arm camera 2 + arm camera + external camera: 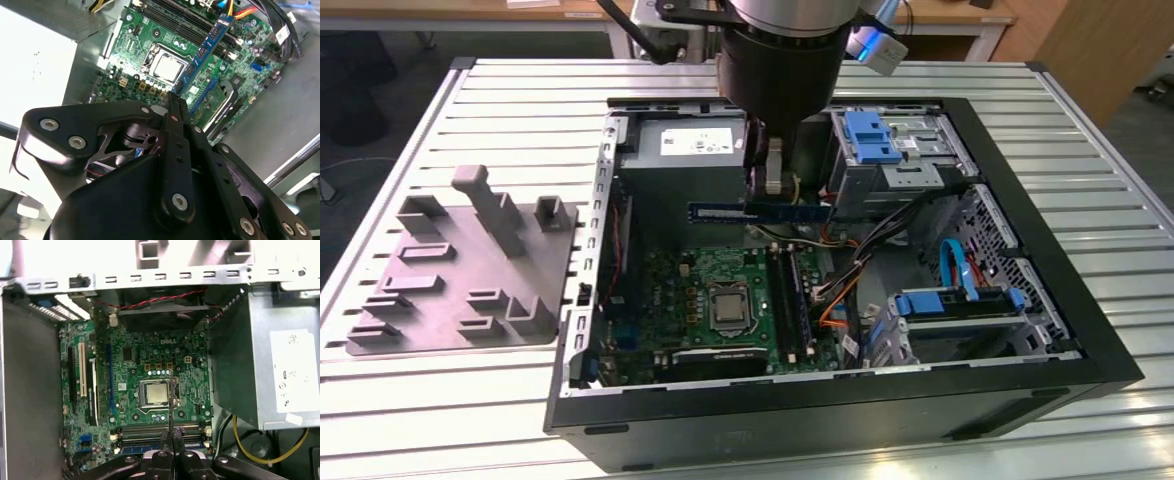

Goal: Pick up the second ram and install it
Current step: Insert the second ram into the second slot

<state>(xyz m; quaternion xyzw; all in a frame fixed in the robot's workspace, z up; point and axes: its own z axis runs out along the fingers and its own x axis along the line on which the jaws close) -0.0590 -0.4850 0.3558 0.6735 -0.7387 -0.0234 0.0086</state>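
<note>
RAM module (720, 211) is clamped by the closed gripper (778, 198) above the motherboard (680, 285), at 12 o'clock from the CPU socket (728, 308) in the exterior view.

My arm (781, 60) enters at the exterior view's top edge and stands almost vertical, wrist pointing straight down. The tool (771, 188) hangs below it with its fingers (163, 440) drawn close together in the first wrist view, pinched on the ram (720, 211) (the one thing I'm carrying), gripped near its middle. In the second wrist view the tool's black linkage (172, 150) is folded in tight toward the tips.
</note>
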